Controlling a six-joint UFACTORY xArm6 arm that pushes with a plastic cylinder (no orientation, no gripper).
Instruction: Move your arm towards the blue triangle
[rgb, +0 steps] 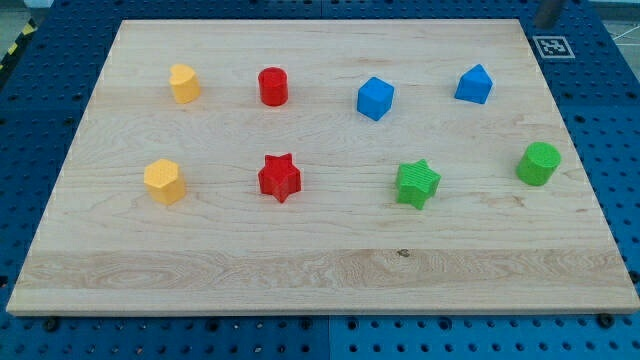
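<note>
The blue triangle (474, 84) sits near the view's top right on the wooden board (320, 260). A blue cube (375, 98) lies to its left. A short piece of grey rod enters at the view's top right corner. My tip (546, 21) is just past the board's top edge, above and to the right of the blue triangle and well apart from it. It touches no block.
A red cylinder (273, 86) and a yellow block (184, 83) lie in the top row. A second yellow block (164, 181), a red star (279, 177), a green star (417, 184) and a green cylinder (538, 163) lie in the lower row. A black-and-white marker (552, 45) sits beside the board's top right corner.
</note>
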